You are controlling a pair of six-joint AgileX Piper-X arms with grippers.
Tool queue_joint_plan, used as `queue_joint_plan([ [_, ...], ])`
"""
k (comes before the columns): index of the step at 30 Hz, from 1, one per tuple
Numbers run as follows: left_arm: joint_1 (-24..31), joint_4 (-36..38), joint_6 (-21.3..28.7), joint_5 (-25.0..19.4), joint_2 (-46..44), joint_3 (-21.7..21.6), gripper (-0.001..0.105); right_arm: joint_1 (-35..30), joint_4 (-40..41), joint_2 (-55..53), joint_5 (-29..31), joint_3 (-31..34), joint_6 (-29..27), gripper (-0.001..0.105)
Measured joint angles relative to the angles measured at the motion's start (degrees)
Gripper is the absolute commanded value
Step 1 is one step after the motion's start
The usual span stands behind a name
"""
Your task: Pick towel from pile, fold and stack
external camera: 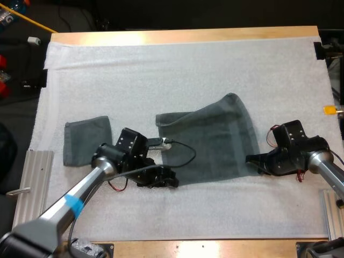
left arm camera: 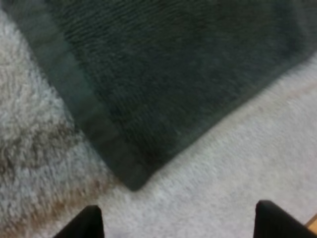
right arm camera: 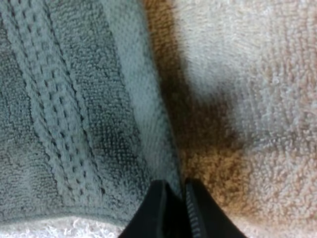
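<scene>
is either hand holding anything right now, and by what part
The right hand pinches the spread towel by the hem at its right edge. The left hand is open, holding nothing.

The high camera is sitting behind both arms, looking forward and down, far enough back to be taking in the whole mat (external camera: 188, 64) and the worktop's (external camera: 183, 36) far edge; the left wrist camera is riding just above the left pincer (left arm camera: 178, 223), pointing down past it at the towel's (left arm camera: 173, 74) near corner from close by; the right wrist camera is looking down along the right pincer (right arm camera: 176, 210), even nearer, at the towel's hem where it is meeting the mat; the high view is sharing that corner with the left wrist view and that hem with the right wrist view.
</scene>
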Motion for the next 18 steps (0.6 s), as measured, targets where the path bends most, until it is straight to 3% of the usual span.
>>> queue_joint_plan([
  [10, 0.15, -3.22, -4.52, 6.37, 7.97, -0.26, 0.061, 0.0, 0.0, 0.0, 0.0, 0.0, 0.0, 0.0],
  [18, 0.15, -5.33, -9.44, 7.58, 9.01, -0.5, 0.056, 0.0, 0.0, 0.0, 0.0, 0.0, 0.0, 0.0],
])
